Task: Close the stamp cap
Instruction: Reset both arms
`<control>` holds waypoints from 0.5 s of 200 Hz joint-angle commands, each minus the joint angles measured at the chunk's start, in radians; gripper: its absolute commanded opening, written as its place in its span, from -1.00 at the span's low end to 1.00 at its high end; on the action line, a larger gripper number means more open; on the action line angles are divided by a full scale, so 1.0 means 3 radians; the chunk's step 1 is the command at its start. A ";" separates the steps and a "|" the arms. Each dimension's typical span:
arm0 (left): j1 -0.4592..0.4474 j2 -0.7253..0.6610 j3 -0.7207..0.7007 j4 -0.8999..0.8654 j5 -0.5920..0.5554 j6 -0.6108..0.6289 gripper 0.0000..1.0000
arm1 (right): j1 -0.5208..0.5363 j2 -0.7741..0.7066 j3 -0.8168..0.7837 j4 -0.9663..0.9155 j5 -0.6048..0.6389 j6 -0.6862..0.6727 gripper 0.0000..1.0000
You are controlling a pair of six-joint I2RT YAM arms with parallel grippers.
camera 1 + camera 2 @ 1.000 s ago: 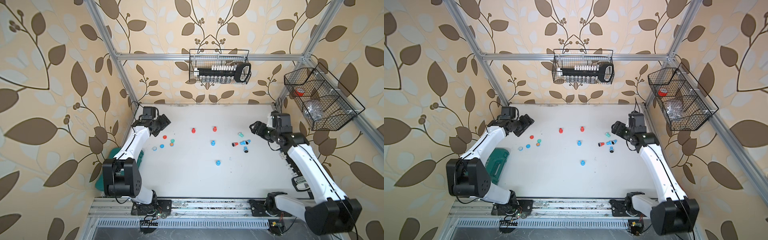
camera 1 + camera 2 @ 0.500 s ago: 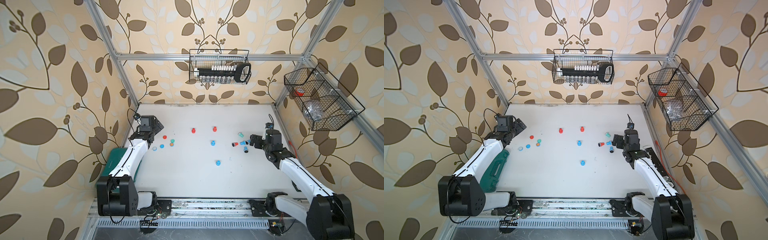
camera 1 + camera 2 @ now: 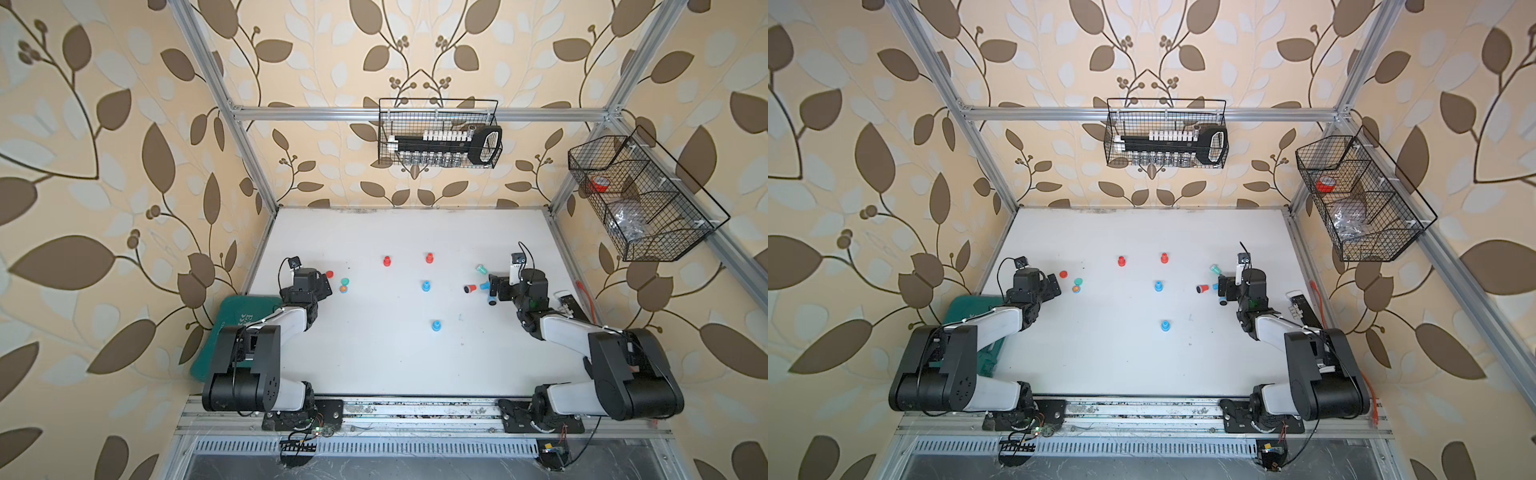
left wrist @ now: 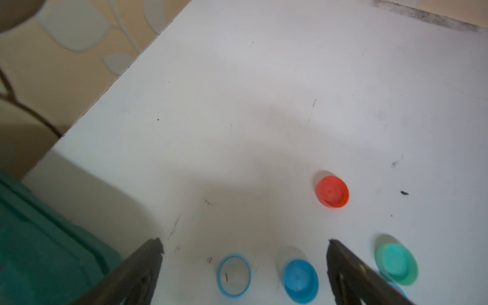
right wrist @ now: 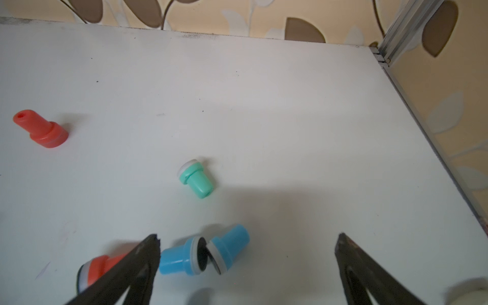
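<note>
The left pincer (image 4: 244,242) hangs wide open and empty, low over the bench (image 4: 264,92). Its wrist view shows a blue cap (image 4: 299,280) and an open blue cap (image 4: 233,276), hollow side up, lying between the fingers. In both top views the wrist hides these two. A red cap (image 4: 332,192) and a green cap (image 4: 396,264) lie just beyond, and the top views show them too.

The right pincer (image 5: 248,237) is also spread wide and holds nothing. Between its fingers a blue stamp (image 5: 179,260) and a second blue stamp (image 5: 229,248) lie on their sides, uncapped, faces touching. A green stamp (image 5: 196,179) lies tipped farther on, and a red stamp (image 5: 95,269) lies partly behind one finger. The top views make these only small specks.

Compared with a second ago, both arms have folded back toward the near rail. The left arm has uncovered the green case (image 3: 241,316). Stamps and caps lie where they did.

The back wire basket (image 3: 386,124) holds a black rack (image 3: 432,144) of white pieces above a row of small jars (image 3: 428,160). The side wire basket (image 3: 665,245) holds a red tape roll (image 3: 598,185) in one compartment and crumpled clear plastic (image 3: 627,220) in the next.
</note>
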 commanded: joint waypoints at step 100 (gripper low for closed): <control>-0.0166 0.0186 -0.0403 0.1374 0.0274 0.0483 0.98 | -0.0089 0.0191 -0.0249 0.0851 0.0122 0.0084 0.97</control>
